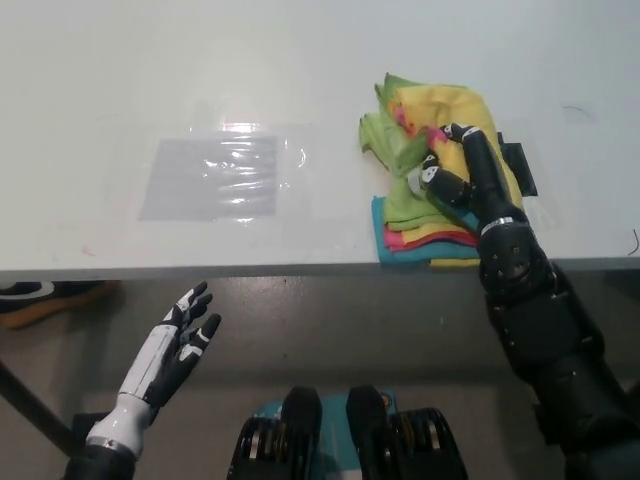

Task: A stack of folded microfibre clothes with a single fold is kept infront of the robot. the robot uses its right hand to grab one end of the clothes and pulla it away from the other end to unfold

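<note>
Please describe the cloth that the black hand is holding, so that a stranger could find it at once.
On the white table, look right to the stack of folded microfibre cloths near the front edge. The black right hand pinches the bunched green and pink cloths at the white band. Nothing is lifted yet.

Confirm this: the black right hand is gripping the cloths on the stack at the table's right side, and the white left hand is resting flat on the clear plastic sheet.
One detail is wrong. The head view shows the white left hand open below the table edge, off the clear plastic sheet and not touching it. The rest holds: the black right hand is gripping the cloths on the stack at the table's right side.
</note>
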You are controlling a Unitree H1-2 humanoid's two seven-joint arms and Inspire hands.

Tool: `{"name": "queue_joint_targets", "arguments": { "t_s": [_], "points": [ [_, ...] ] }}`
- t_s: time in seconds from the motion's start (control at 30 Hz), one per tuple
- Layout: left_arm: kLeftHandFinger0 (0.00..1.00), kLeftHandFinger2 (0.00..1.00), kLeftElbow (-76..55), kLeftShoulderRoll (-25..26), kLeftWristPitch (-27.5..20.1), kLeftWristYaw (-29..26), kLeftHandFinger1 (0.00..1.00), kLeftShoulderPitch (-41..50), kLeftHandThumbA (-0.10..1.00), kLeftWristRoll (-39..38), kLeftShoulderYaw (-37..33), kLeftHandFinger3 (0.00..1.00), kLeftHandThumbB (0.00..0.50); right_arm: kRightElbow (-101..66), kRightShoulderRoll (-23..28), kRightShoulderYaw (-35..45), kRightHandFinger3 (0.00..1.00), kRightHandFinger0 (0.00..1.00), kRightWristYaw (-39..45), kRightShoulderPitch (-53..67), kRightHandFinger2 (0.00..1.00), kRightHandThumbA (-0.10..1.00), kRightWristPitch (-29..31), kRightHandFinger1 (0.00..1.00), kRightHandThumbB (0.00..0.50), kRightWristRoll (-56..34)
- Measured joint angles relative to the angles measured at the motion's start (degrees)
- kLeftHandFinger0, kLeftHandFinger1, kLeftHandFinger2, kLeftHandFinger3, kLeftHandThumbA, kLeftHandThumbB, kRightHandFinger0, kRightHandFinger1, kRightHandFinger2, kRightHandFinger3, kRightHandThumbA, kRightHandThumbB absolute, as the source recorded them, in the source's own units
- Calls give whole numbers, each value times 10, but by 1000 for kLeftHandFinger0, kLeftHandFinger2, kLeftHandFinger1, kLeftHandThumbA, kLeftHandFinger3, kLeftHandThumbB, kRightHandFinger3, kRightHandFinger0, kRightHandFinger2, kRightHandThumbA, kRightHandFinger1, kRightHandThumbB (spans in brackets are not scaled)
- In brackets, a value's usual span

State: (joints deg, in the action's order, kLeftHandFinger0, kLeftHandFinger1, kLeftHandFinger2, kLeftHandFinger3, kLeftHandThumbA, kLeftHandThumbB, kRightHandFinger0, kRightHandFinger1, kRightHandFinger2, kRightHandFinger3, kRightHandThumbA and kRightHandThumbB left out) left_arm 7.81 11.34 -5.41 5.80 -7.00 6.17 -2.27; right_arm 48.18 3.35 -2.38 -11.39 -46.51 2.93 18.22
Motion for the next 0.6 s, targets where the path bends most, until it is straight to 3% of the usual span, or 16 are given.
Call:
{"name": "queue_joint_targets", "arguments": {
  "t_s": [0.03, 0.07, 0.1, 0.13, 0.17, 0.23, 0.27, 0.3, 0.33, 0.37, 0.4, 0.47, 0.57, 0.6],
  "points": [
    [878, 987, 0, 0, -1, 1, 948, 0, 816, 0, 0, 1000, 10, -3, 0, 4, 412, 95, -3, 2, 712, 211, 3, 493, 138, -2],
    [860, 975, 1, 1, -2, 1, 930, 0, 809, 0, 0, 1000, 5, -4, 0, 8, 394, 107, -6, 4, 694, 36, 6, 485, 147, -3],
    [857, 973, 1, 1, -3, 1, 927, 0, 808, 0, 0, 1000, 4, -5, -1, 14, 395, 107, -11, 7, 687, 15, 11, 479, 153, -7],
    [850, 969, 1, 1, -4, 1, 917, 0, 795, 0, 0, 1000, 0, -6, -5, 29, 387, 83, -24, 10, 647, 2, 21, 426, 111, -13],
    [847, 967, 2, 2, -4, 1, 915, 0, 791, 0, 0, 1000, 0, -6, -8, 41, 424, 18, -38, 12, 596, 19, 31, 316, 88, -16],
    [846, 965, 3, 2, -4, 1, 915, 0, 791, 0, 0, 1000, 0, -6, -15, 68, 530, 0, -56, 14, 546, 33, 43, 217, 70, -23],
    [846, 965, 3, 2, -4, 1, 917, 0, 789, 0, -1, 1000, 0, -6, -17, 76, 632, 3, -63, 15, 589, 77, 48, 243, 47, -26],
    [847, 966, 3, 2, -4, 1, 919, 0, 789, 0, -1, 1000, 0, -6, -19, 88, 667, 9, -70, 16, 610, 89, 54, 263, 48, -31],
    [846, 966, 3, 2, -5, 1, 920, 1, 788, 0, -1, 1000, 1, -5, -24, 119, 796, 1, -81, 17, 625, 142, 67, 240, 9, -45],
    [847, 966, 3, 2, -6, 1, 922, 1, 788, 0, -1, 1000, 3, -4, -25, 140, 687, 0, -88, 17, 519, 132, 77, 168, 30, -57],
    [847, 966, 3, 2, -6, 1, 923, 1, 790, 0, -1, 1000, 4, -3, -25, 159, 559, 0, -93, 17, 449, 167, 83, 85, 4, -66],
    [845, 965, 4, 2, -6, 1, 923, 2, 789, 0, -1, 1000, 1, -3, -24, 193, 492, 0, -100, 17, 431, 212, 96, 57, 0, -88],
    [839, 966, 5, 2, -6, 1, 919, 2, 763, 0, -1, 1000, 0, -1, -21, 244, 638, 0, -101, 18, 490, 485, 108, 84, 0, -124],
    [837, 965, 5, 2, -6, 1, 918, 2, 762, 1, -1, 1000, 0, -1, -19, 257, 640, 0, -101, 18, 482, 517, 110, 81, 0, -133]
  ]
}}
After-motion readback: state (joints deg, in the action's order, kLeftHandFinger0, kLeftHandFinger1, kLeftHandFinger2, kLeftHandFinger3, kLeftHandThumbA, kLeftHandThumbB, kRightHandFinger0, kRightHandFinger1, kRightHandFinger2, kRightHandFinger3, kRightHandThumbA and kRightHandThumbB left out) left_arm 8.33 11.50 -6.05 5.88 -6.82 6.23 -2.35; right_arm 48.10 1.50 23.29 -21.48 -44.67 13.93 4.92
